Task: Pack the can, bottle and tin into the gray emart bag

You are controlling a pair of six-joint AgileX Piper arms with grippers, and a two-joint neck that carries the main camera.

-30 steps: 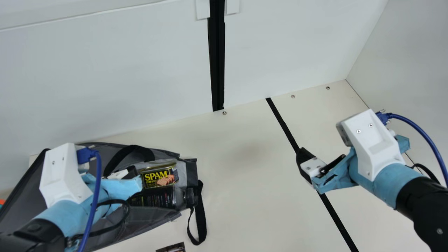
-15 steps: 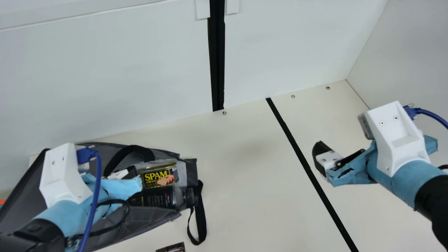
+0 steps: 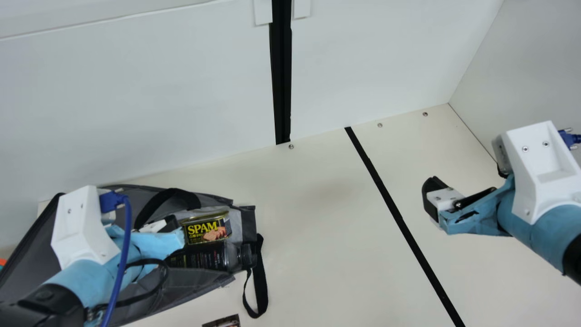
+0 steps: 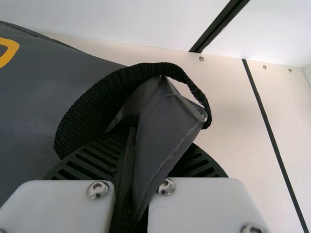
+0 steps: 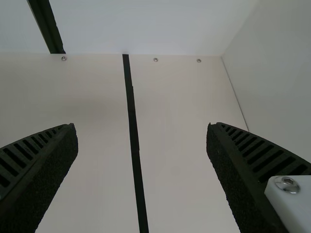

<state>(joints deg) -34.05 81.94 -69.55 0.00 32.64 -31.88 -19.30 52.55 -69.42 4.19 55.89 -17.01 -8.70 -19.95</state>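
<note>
The left arm slants in over the gray emart bag (image 3: 190,287), its wrist low and its left hand (image 3: 171,223) pointed into the open side, while the right arm extends inward above the bench (image 3: 317,227), its right hand (image 3: 433,195) beyond the black line (image 3: 386,195) from the bag. In the left wrist view, the left hand (image 4: 158,141) is clamped on a fold of the bag's gray fabric, a black handle (image 4: 92,104) arching beside it. The right hand's (image 5: 142,128) two ribbed fingers stand wide apart with bench between them.

The tin (image 3: 206,229), its dark label carrying bold yellow lettering and a picture of sliced meat, sits in the bag's mouth. Beside it lies the bottle (image 3: 213,256), on its side, cap toward the opening, with small pale and red print on a black label. Part of a yellow-orange marking (image 4: 8,51) shows on the bag's gray side.
</note>
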